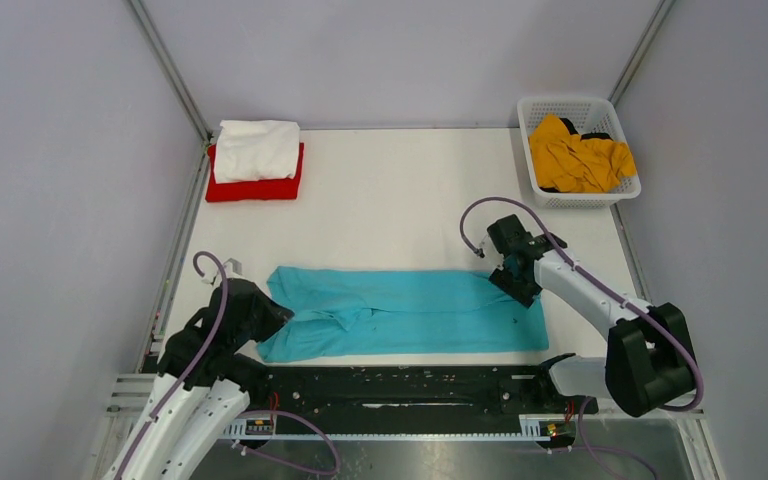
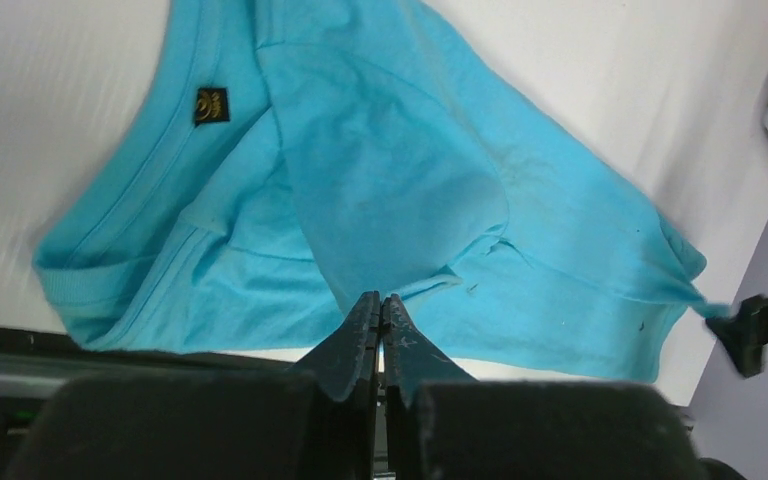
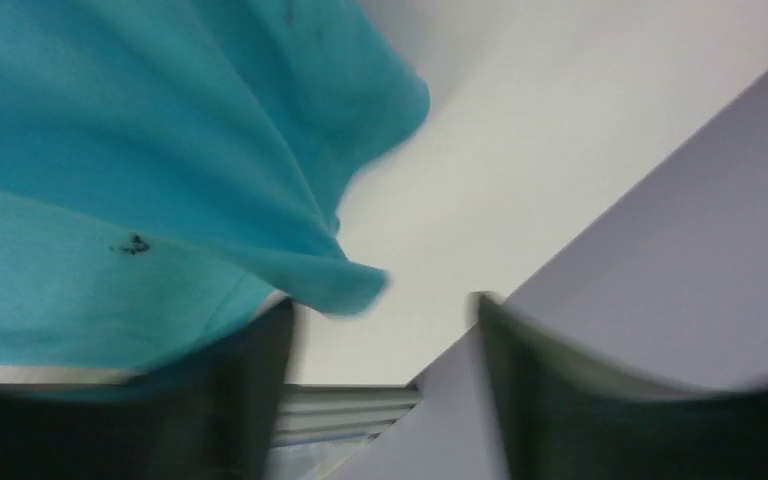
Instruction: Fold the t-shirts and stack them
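Observation:
The turquoise t-shirt (image 1: 405, 312) lies as a long folded strip across the near middle of the table. My left gripper (image 1: 265, 315) is at its left end. In the left wrist view the jaws (image 2: 381, 303) are shut on a raised fold of the turquoise cloth (image 2: 400, 180) near the collar. My right gripper (image 1: 516, 279) is at the strip's right end. In the right wrist view it (image 3: 385, 310) is open and blurred, and a turquoise corner (image 3: 345, 285) hangs by its left finger. The folded white t-shirt (image 1: 255, 150) lies on the folded red one (image 1: 255, 188) at the back left. The mustard yellow t-shirt (image 1: 578, 155) is crumpled in the basket.
A white lattice basket (image 1: 570, 104) stands at the back right corner. Grey walls enclose the table on three sides. A black rail (image 1: 400, 385) runs along the near edge between the arm bases.

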